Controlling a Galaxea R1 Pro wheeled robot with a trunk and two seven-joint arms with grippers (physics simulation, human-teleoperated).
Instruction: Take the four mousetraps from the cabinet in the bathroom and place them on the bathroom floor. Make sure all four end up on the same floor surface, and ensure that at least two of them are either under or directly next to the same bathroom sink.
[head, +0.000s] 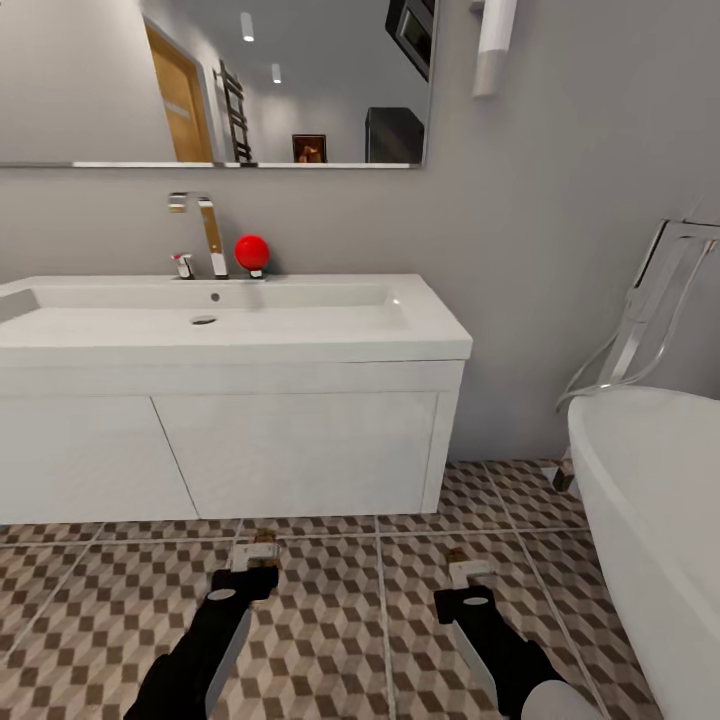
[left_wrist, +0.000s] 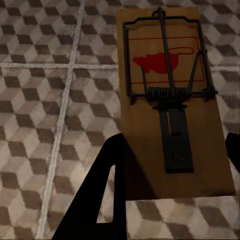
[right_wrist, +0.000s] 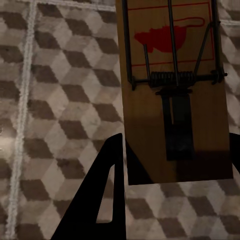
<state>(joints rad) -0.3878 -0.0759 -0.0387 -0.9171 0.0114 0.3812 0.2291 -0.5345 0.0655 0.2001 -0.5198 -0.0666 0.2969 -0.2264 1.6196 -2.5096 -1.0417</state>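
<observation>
Two mousetraps show, each a brown wooden board with dark wire parts and a red print. One mousetrap (head: 256, 550) (left_wrist: 172, 100) sits between the fingers of my left gripper (head: 248, 580) (left_wrist: 175, 140), which is shut on its long edges. The other mousetrap (head: 464, 568) (right_wrist: 175, 90) is held the same way by my right gripper (head: 468, 598) (right_wrist: 175, 137). Both are in the air above the cube-patterned bathroom floor (head: 330, 620), just in front of the white vanity under the sink (head: 230, 320). They do not touch the tiles. The cabinet is out of view.
The white bathtub (head: 660, 500) curves in at the right, close to my right arm. A chrome tap (head: 210, 235) and a red ball (head: 252, 252) stand on the sink's back edge. A mirror (head: 215, 80) hangs above. Open tiles lie between my arms.
</observation>
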